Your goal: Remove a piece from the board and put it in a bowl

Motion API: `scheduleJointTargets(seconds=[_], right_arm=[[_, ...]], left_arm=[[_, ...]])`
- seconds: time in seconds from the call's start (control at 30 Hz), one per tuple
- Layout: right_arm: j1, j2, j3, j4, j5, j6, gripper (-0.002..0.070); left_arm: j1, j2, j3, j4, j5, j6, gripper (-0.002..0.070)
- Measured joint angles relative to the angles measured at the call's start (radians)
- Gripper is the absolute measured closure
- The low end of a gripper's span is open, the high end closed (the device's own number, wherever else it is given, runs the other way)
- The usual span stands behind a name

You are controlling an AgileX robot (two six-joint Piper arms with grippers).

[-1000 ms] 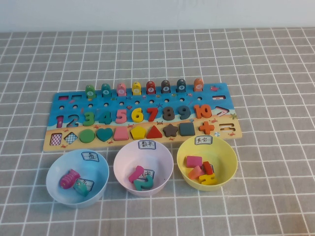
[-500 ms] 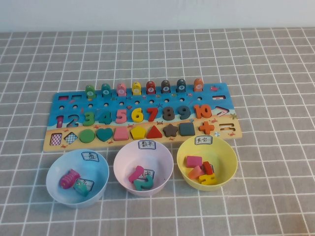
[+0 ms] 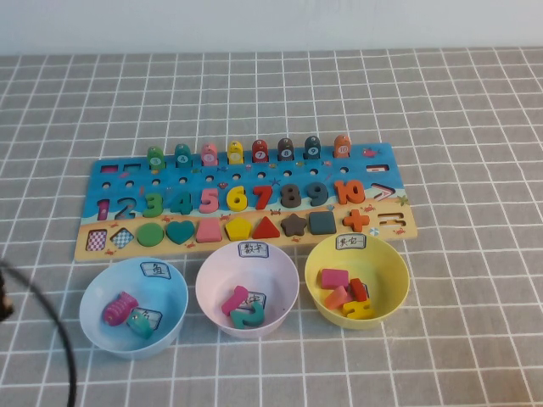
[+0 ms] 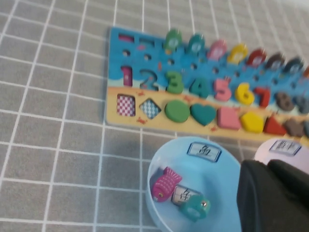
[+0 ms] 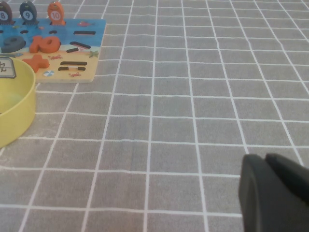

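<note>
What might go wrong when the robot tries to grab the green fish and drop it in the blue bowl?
1. The green fish stands tight beside the teal fish, so the jaws may bump or grab the wrong one.
2. The blue bowl already holds two fish, and the pink bowl sits close by, so the drop might miss.
3. The left gripper is shut, so it must open first. The right gripper is parked away.

light: bright, even, soft | shadows: faint beneath the light blue round plastic bowl [image 3: 133,307] | glare: none | blur: left wrist view soft; dark gripper body probably out of focus
</note>
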Motion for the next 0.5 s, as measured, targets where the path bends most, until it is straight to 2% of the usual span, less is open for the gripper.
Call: scheduleJointTargets(seconds=[0.33,0.5], right_arm=[[0.000,0.000,0.000,0.000,0.000,0.000,0.0694],[0.000,0.000,0.000,0.000,0.000,0.000,0.0694]], left_arm=[[0.000,0.550,-0.417,0.007,0.197,0.186,0.0680],[-0.007,0.817,-0.641,0.007,0.253,0.223,0.0680]])
